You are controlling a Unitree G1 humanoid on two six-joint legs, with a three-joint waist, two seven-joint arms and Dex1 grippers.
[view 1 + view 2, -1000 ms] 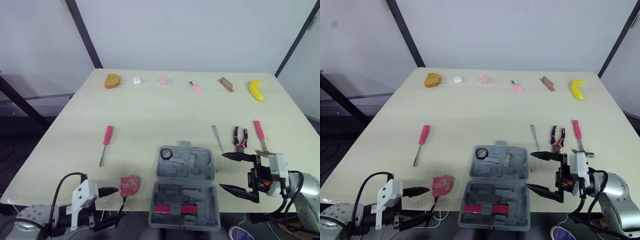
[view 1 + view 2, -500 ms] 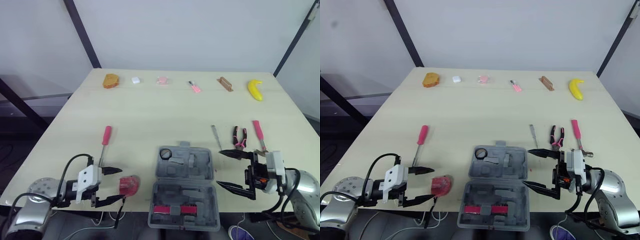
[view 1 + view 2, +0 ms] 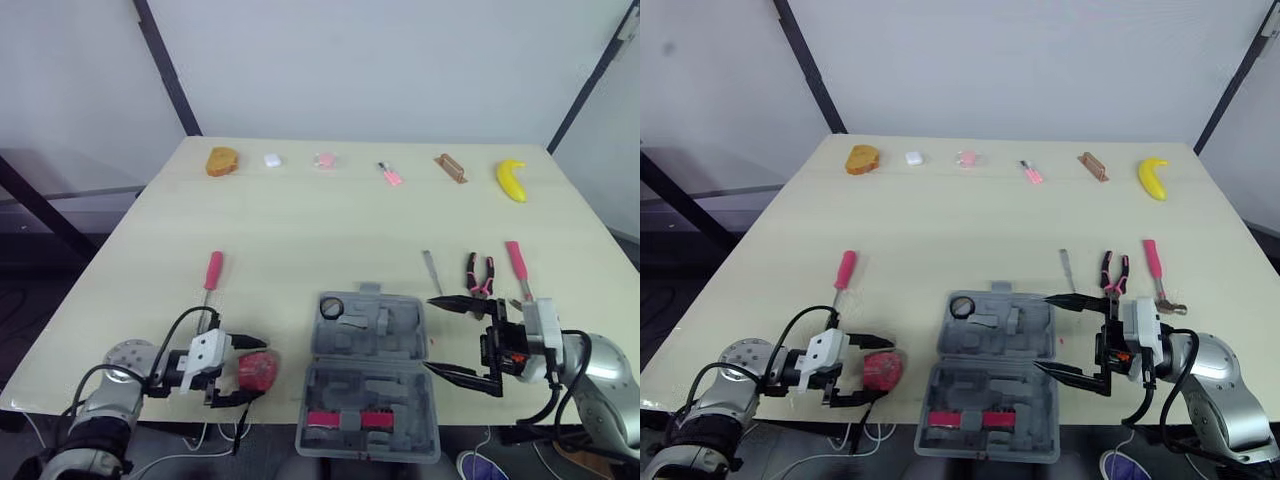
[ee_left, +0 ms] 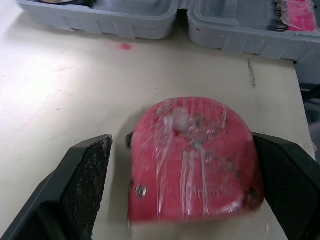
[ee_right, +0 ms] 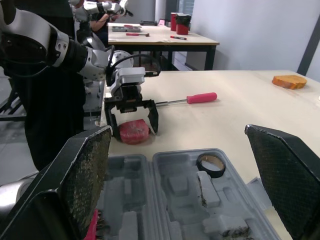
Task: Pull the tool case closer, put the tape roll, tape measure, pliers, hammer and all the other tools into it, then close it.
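Left fingers (image 4: 85, 185) now astride tape measure (image 4: 192, 160) (right fingers (image 5: 85, 180) agape too), pale table (image 3: 330, 220), white wall (image 3: 380, 60).

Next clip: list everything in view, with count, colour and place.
table: one, pale wood.
tool case: one, grey, open, near edge, centre.
tape roll: one, black, in the case's far-left corner.
red strip: one, in the case's near half.
tape measure: one, red, left of the case.
screwdriver: one, pink handle, farther back, left.
thin metal tool, pliers, hammer: one each, right of the case; pliers black-pink, hammer pink-handled.
far row: orange lump, white block, pink disc, pink stick, brown block, yellow banana.
left claw: open, fingers flanking the tape measure.
right claw: open, at the case's right edge.
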